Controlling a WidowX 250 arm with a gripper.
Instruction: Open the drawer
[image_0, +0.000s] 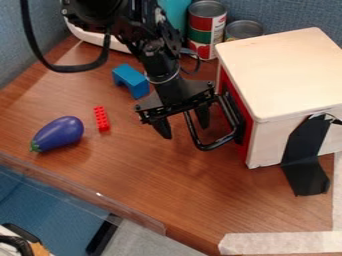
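Observation:
The black gripper (183, 127) hangs over the table just left of the wooden box. Its two fingers are spread apart and point down. The drawer's black loop handle (212, 145) sticks out from the box's red front (248, 141), and its outer bar runs through the space between the fingers. One finger is outside the handle's bar, the other on the side nearer the box. The drawer front looks flush with the wooden box (284, 72), partly hidden behind the handle and gripper. Whether the fingers touch the handle, I cannot tell.
A blue block (131, 81), a red brick (101, 119) and a purple eggplant (58, 134) lie left of the gripper. Cans (206, 30) stand behind. Black tape (304, 155) holds the box's side to the table (167, 185).

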